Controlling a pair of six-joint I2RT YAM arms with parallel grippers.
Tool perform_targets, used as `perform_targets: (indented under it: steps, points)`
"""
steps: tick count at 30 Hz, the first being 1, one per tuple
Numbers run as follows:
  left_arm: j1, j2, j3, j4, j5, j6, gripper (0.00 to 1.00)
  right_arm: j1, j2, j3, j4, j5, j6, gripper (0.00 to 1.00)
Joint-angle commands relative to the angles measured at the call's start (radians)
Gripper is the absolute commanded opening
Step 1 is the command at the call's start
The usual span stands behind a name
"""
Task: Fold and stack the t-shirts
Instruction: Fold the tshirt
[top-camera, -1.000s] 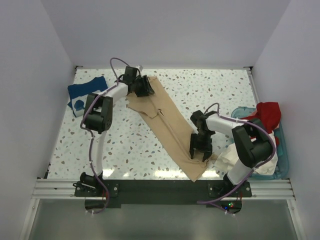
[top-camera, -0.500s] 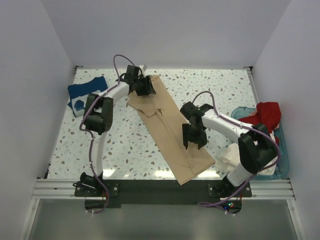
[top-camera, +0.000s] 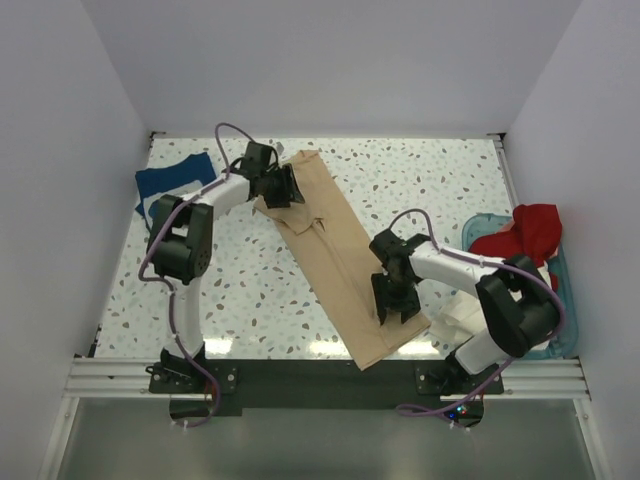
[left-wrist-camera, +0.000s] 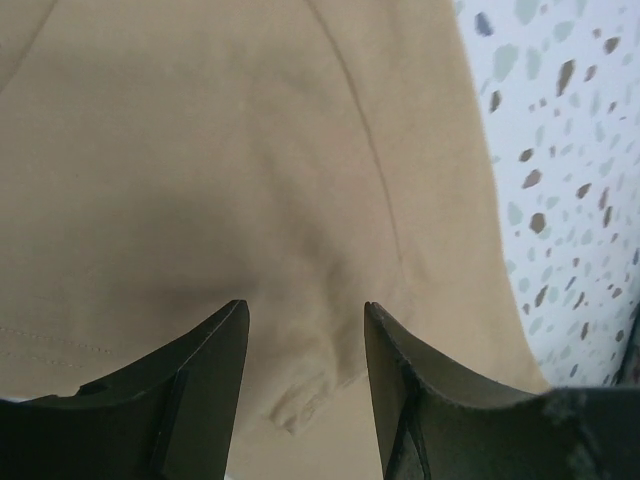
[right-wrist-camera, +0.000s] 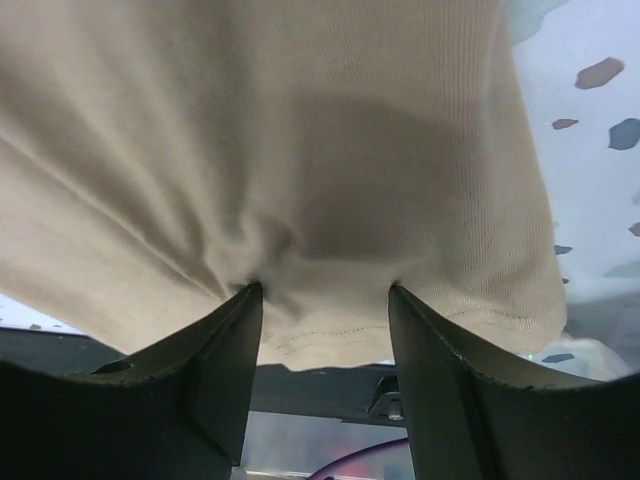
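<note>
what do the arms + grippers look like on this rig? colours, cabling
Both alike: the left arm and right arm have white links with bulky black joints. A thin purple cable loops along each. The left gripper and right gripper are black, each with two broad, tapered matte fingers. No markings visible.

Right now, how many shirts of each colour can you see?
tan shirt: 1
navy blue shirt: 1
red shirt: 1
cream-white shirt: 1
Total: 4
</note>
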Motion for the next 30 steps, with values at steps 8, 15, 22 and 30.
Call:
perform_targets:
  steps: [8, 15, 22, 30]
  points:
    - [-0.001, 0.148, 0.009, 0.034, -0.008, -0.034, 0.55, 0.055, 0.124, -0.01, 0.144, -0.075, 0.022, 0.58]
    - [0.005, 0.283, 0.175, -0.007, -0.054, 0.004, 0.55, 0.113, 0.219, 0.088, 0.172, -0.127, 0.101, 0.6]
    - [0.028, 0.389, 0.342, -0.012, -0.042, 0.067, 0.55, 0.207, 0.368, 0.261, 0.169, -0.147, 0.125, 0.61]
    - [0.036, 0.434, 0.447, 0.019, -0.001, 0.161, 0.56, 0.271, 0.474, 0.413, 0.126, -0.169, 0.112, 0.61]
